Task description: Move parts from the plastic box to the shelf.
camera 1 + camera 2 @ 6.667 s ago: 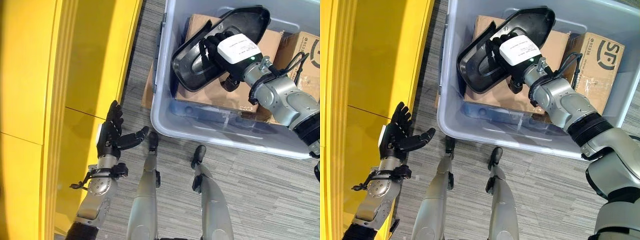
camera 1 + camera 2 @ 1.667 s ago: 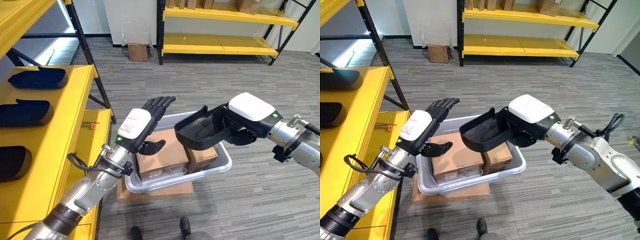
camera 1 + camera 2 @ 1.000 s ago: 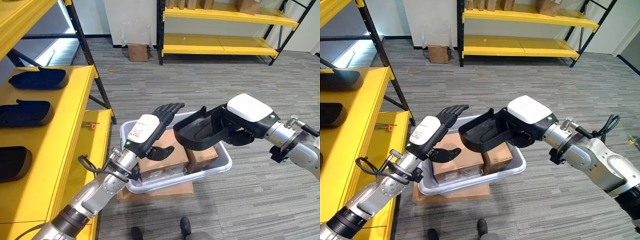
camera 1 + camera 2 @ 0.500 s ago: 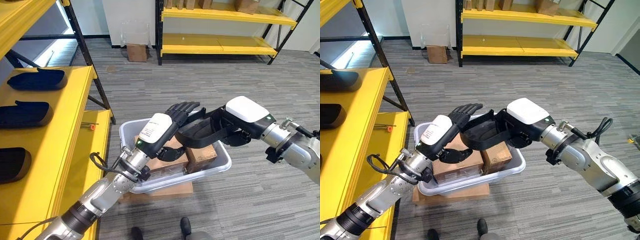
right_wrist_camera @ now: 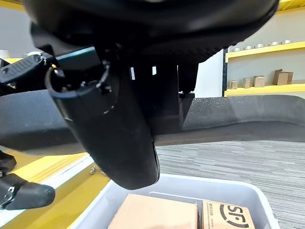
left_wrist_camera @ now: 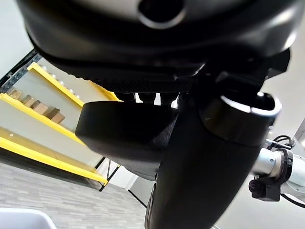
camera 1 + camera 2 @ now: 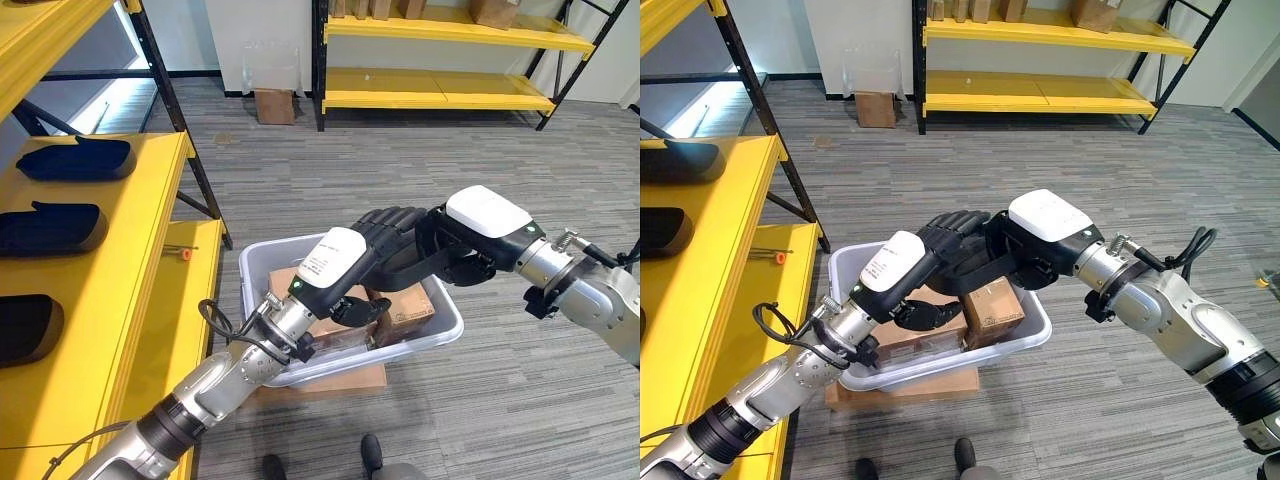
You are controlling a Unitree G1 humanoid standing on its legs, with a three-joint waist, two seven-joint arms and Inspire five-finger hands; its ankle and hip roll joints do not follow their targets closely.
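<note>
Two hands meet over the box (image 7: 448, 322) in the left eye view. The right hand (image 7: 470, 240) holds the black part (image 7: 405, 268) above the cartons (image 7: 405, 308), fingers curled round its far end. The left hand (image 7: 345, 275), which hung open well left of the part earlier, has closed in and now lies against its near end; its fingers reach over the rim and its thumb sits below. I judge this a handover, so the part can travel left to the shelf (image 7: 120, 290), where three parts (image 7: 55, 225) already lie.

The right eye view shows the same: left hand (image 7: 908, 270) and right hand (image 7: 1040, 240) touching the part (image 7: 975, 262) from both sides, over the box (image 7: 1035, 335).

In the left wrist view the part's dark rim (image 6: 128, 129) runs just past the thumb (image 6: 190, 171); how firmly the hand grips I cannot tell.

In the right wrist view the part (image 5: 228, 119) crosses behind the thumb (image 5: 114, 138), held, with the box (image 5: 248, 195) and cartons (image 5: 157, 214) below. The right hand should let go only once the left has a sure hold.
</note>
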